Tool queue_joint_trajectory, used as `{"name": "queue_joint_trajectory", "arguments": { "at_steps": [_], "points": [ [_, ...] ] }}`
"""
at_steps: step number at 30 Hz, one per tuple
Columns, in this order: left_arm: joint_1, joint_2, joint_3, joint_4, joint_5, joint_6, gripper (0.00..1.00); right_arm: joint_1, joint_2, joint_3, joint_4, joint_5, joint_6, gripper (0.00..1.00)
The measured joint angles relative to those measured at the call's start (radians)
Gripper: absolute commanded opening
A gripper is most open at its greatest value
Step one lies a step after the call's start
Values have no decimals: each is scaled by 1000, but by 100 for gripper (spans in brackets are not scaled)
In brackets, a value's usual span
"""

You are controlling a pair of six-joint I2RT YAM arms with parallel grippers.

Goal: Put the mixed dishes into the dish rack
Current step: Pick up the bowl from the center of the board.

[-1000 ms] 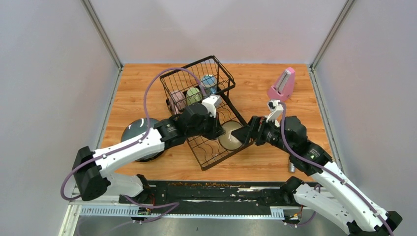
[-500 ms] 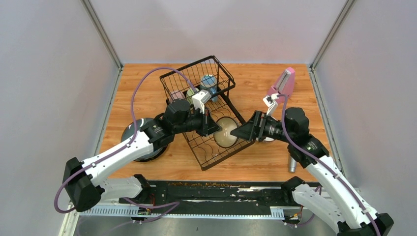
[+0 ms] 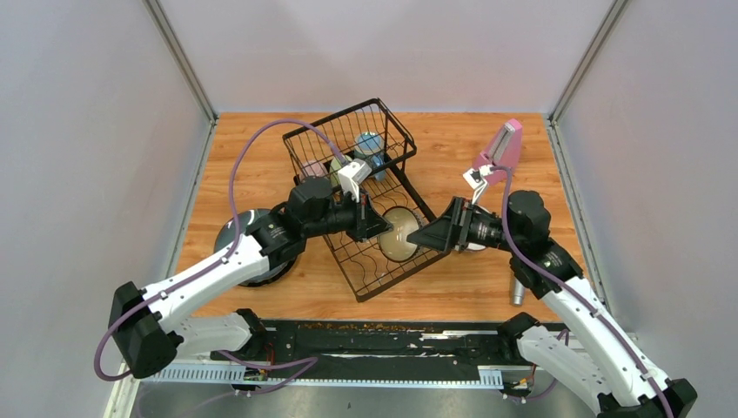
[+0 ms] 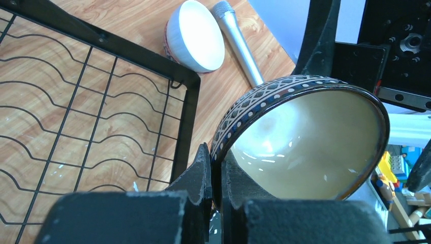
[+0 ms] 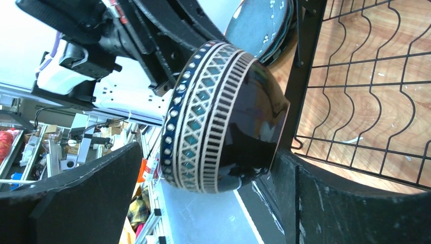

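Pinching the rim of the patterned bowl [image 4: 305, 137] tightly with the left hand [image 4: 216, 190], one finger inside the cream interior and one on the banded outside. Holding it tipped on edge, off the wires, at the right border of the dish rack [image 3: 365, 272], over the low tray of wavy slots. Straddling the same bowl with the right hand [image 3: 424, 235], fingers spread wide on either side and not clamping it. Housing the pink mug [image 3: 311, 171], green mug [image 3: 336, 166] and blue mug [image 3: 370, 144] in the tall basket end. Resting on the bench [image 3: 452, 139]: a white bowl [image 4: 195, 35] just beside a microphone [image 4: 236, 43] right of the rack, a dark plate [image 3: 237, 228] left of it, a metronome [image 3: 500, 148] at the back.
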Motion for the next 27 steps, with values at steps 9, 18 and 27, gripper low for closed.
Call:
{"name": "queue_joint_trajectory", "arguments": {
  "at_steps": [9, 18, 27],
  "points": [
    [2, -14, -9, 38, 10, -1, 0, -3, 16, -3, 18, -27, 26, 72],
    [11, -17, -23, 40, 0, -2, 0, -5, 51, -3, 30, -33, 26, 50],
    [10, -22, -30, 64, -7, 5, 33, -5, 29, -3, 29, -6, 10, 47]
  ]
}}
